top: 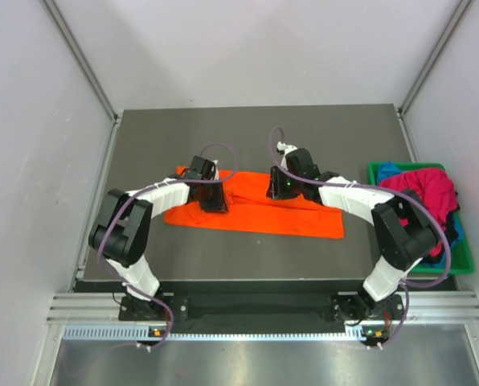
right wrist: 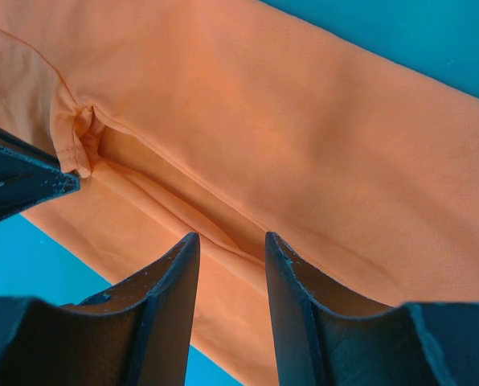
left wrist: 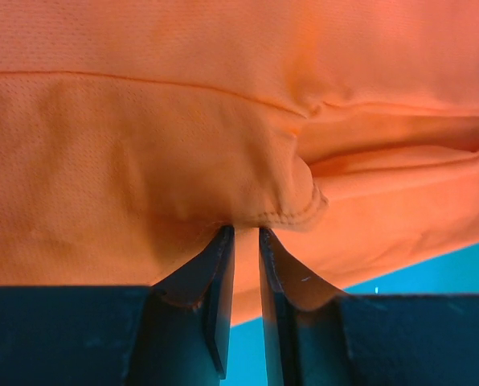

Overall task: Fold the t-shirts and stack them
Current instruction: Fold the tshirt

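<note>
The dark table [top: 247,133] takes most of the space in front of me. In the middle of it lies the orange t-shirt [top: 255,215], flat and narrowed to a long band that runs from left to right. At the right edge of the table stands a green bin [top: 420,166], and in it the magenta-red t-shirt [top: 428,191] and the blue t-shirt [top: 388,170] are heaped together, not folded. Both arms reach over the orange band, near each other. The right gripper [top: 281,186] hangs over the middle part; in its wrist view the fingers are partly open, with only smooth cloth under the gap, and they hold nothing. The left gripper [top: 211,199] is low over the left part. In its own view the fingers are almost pressed together with a thin slit between them, and the tips push into a small bunch of cloth beside a stitched hem [left wrist: 304,215]. Whether a fold is really caught there, I cannot tell. The cloth looks thin, light and very soft, a fine mesh that wrinkles at a touch, so I judge it will sag and slide if it is lifted by one point only. The best place to hold is, I think, the stitched hem or a corner where the layers lie double, with one gripper at each end of the band, so that the fold falls straight.
</note>
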Controlling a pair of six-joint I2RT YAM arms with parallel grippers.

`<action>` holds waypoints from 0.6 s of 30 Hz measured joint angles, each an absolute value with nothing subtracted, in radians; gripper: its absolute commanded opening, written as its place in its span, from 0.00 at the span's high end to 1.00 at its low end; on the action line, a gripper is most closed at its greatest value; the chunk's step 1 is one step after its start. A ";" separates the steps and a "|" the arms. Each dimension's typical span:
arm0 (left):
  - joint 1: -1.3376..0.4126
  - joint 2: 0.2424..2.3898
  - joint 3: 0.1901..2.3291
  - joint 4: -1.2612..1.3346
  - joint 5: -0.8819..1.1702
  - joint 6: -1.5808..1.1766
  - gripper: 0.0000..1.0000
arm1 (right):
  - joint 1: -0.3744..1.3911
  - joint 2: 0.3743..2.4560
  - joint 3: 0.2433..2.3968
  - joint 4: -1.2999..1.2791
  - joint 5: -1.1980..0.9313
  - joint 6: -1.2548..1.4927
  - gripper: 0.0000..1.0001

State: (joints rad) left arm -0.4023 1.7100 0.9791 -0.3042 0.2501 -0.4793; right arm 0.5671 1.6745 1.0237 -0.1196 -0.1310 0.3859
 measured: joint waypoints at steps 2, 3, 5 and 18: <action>-0.402 1.726 0.979 -0.294 0.249 -0.487 0.76 | 0.567 1.674 1.022 -0.121 -0.130 0.386 0.61; -0.402 1.728 0.979 -0.289 0.251 -0.493 0.76 | 0.567 1.674 1.022 -0.121 -0.128 0.386 0.61; -0.402 1.728 0.979 -0.281 0.254 -0.500 0.76 | 0.567 1.671 1.022 -0.122 -0.126 0.387 0.61; -0.357 1.644 1.132 -0.474 0.104 -0.501 0.71 | 0.622 1.642 1.038 -0.136 -0.107 0.475 0.61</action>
State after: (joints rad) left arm -0.3573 1.6436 1.1324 -0.4736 0.1040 -0.5011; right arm 0.6224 1.6424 1.0378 -0.1356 -0.1074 0.4751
